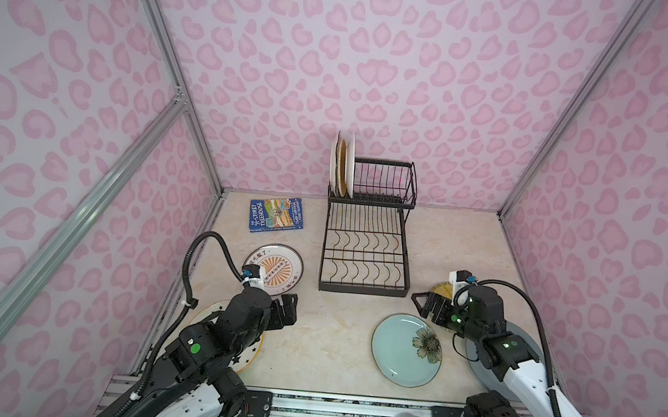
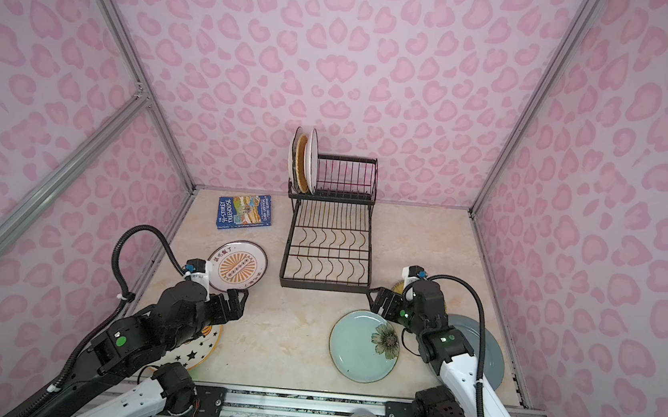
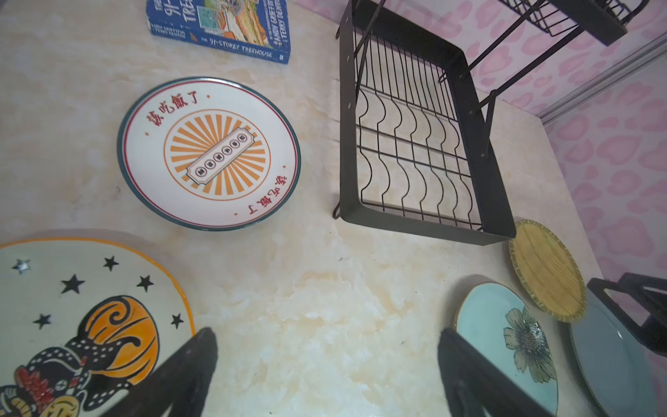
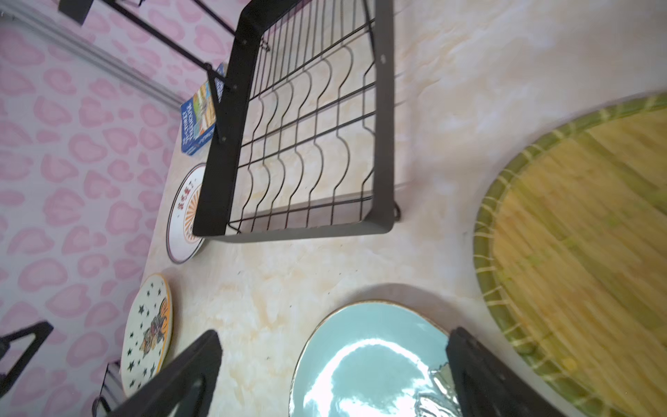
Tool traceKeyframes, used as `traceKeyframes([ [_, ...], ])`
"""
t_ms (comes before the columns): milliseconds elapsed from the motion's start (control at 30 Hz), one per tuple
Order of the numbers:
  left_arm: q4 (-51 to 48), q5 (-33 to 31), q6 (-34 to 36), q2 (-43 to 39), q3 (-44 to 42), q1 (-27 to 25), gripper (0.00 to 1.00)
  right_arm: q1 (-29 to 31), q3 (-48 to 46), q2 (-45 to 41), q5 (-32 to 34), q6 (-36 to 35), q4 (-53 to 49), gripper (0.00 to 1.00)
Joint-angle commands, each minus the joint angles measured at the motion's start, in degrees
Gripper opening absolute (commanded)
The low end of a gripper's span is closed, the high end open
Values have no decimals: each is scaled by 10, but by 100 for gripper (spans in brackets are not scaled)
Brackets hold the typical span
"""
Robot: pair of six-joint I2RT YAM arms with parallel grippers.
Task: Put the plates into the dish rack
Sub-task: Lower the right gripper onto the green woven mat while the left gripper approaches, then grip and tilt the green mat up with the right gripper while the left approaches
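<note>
The black wire dish rack stands at the back middle, with three plates upright at the left end of its raised basket. Flat on the table lie a white sunburst plate, a star-printed plate under my left arm, a teal flower plate, a yellow woven plate and a grey-blue plate under my right arm. My left gripper hangs open over bare table beside the star plate. My right gripper is open above the teal plate's far edge.
A blue book lies at the back left, beside the rack. Pink patterned walls with metal frame posts close in three sides. A metal rail runs along the table's front edge.
</note>
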Motion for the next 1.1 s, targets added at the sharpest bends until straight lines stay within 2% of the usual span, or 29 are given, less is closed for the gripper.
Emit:
traceKeyframes([
  [0,47,35,-25,16,-16,2,97,-29,-14,9,-34,7,19,97],
  [100,85,72,-38,37,-33,4,97,-60,-16,17,-4,9,-12,97],
  [233,135,114,-48,68,-55,3,97,-134,-33,15,1,56,-55,97],
  [400,172,132,-52,95,-65,4,97,-196,-57,-41,4,104,-113,96],
  [500,213,157,-50,105,-71,4,97,-209,-67,-66,23,122,-146,95],
  [733,292,215,-36,144,-67,3,98,-245,-118,-49,-17,186,-70,84],
  [1067,339,222,-44,170,-67,3,99,-246,-159,-7,-12,293,55,72],
])
